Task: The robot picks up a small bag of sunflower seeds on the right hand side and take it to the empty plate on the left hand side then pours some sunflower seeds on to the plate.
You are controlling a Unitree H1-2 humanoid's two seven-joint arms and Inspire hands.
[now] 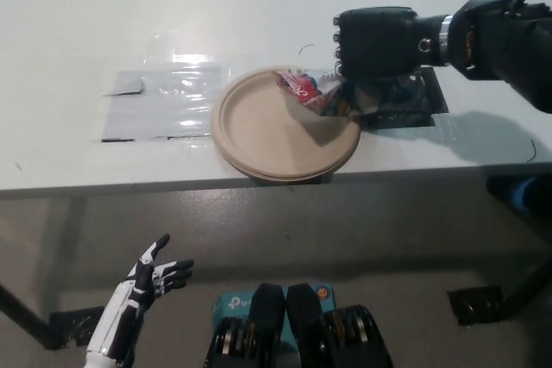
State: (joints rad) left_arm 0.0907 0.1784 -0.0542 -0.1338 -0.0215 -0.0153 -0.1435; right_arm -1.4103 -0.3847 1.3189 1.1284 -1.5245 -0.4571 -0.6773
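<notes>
A white bench (259,6) fills the upper part of the view, with grey floor (345,239) seen below its front edge. The black right hand (375,42) is held above the bench, and its fingers are closed on the small red and white bag of sunflower seeds (304,90). The bag is tilted over, jutting out from the hand toward the robot's left, and it hangs over the back right rim of the tan plate (276,140). The plate lies directly beside and below the hand, close to the bench's front edge, and no seeds can be made out on its surface. Under the hand, on the side away from the plate, a dark mat (405,105) lies flat on the bench. Beyond the plate, farther from the hand, a clear plastic sheet (164,101) is spread on the bench and catches the light. The white left hand (155,275) is kept well below the bench, low at the left over the floor, with its fingers spread apart and nothing held.
</notes>
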